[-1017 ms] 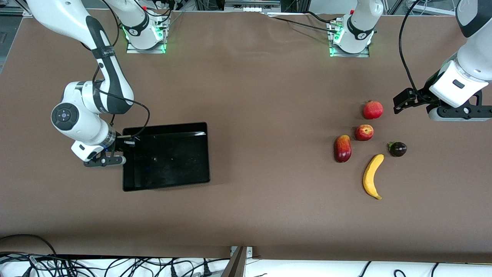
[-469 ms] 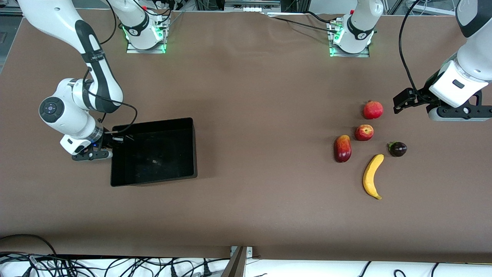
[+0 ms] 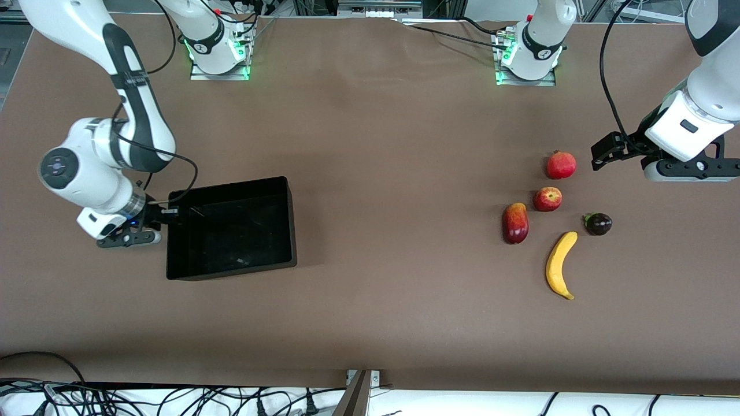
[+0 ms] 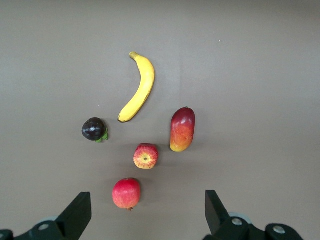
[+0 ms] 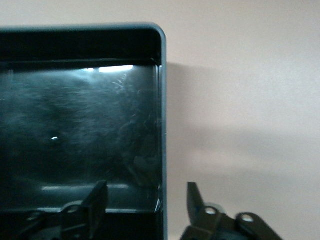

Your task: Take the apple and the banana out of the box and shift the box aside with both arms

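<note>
The black tray [image 3: 292, 222] rests on the table toward the right arm's end. My right gripper [image 3: 169, 213] is open, its fingers straddling the tray's wall at that end; the right wrist view shows the gripper [image 5: 147, 189] with one finger inside the tray's rim [image 5: 162, 100] and one outside. The yellow banana [image 3: 561, 264] and the red-and-yellow apple [image 3: 547, 199] lie toward the left arm's end. My left gripper [image 3: 598, 156] is open and empty, up over the table beside the fruits. In its wrist view the gripper [image 4: 146, 200] looks down on the banana [image 4: 139, 89] and the apple [image 4: 146, 156].
A red pomegranate [image 3: 561, 165] [image 4: 126, 193] lies farther from the camera than the apple. An oblong red-and-yellow fruit [image 3: 515, 222] [image 4: 182, 129] and a small dark purple fruit [image 3: 598, 223] [image 4: 94, 129] flank the apple and banana. Brown table stretches between tray and fruits.
The right gripper dragged the tray toward the right arm's end. The tray then stopped while the right arm drew back a little. The left arm has not moved.
</note>
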`<state>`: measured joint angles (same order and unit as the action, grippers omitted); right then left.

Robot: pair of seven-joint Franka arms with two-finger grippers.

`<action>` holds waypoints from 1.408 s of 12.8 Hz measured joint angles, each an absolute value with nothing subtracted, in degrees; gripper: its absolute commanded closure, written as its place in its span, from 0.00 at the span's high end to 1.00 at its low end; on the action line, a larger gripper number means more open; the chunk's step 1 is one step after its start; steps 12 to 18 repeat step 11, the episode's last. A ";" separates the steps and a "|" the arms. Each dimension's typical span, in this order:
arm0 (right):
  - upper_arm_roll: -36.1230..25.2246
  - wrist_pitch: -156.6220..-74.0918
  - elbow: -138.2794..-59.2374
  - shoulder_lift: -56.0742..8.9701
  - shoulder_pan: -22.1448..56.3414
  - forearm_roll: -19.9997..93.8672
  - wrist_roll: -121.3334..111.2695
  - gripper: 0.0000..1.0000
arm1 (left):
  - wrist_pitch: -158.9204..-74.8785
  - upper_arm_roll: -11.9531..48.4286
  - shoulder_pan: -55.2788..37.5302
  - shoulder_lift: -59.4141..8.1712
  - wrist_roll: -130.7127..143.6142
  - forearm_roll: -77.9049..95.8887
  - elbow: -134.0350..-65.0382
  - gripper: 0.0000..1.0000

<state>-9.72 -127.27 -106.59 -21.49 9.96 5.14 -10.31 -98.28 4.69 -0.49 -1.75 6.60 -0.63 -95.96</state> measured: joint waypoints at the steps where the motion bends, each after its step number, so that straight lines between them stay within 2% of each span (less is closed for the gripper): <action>1: -9.69 -122.13 -103.22 -20.66 9.99 5.14 -10.21 1.00 | -98.28 4.69 -0.49 -1.75 6.60 -0.63 -95.96 1.00; 4: -9.42 -111.25 -97.04 -15.79 10.94 5.12 -8.54 1.00 | -98.22 4.69 -0.50 -1.75 6.60 -0.63 -95.93 1.00; 9: -9.03 -98.28 -94.03 -4.57 15.04 4.88 -4.67 1.00 | -98.12 4.70 -0.53 -1.75 6.60 -0.63 -95.86 1.00; 11: -8.21 -96.31 -93.95 -2.10 15.31 4.80 -4.42 1.00 | -98.10 4.70 -0.54 -1.75 6.60 -0.63 -95.86 1.00; 18: -8.21 -96.31 -93.95 -2.10 15.31 4.80 -4.42 1.00 | -98.10 4.70 -0.54 -1.75 6.60 -0.63 -95.86 1.00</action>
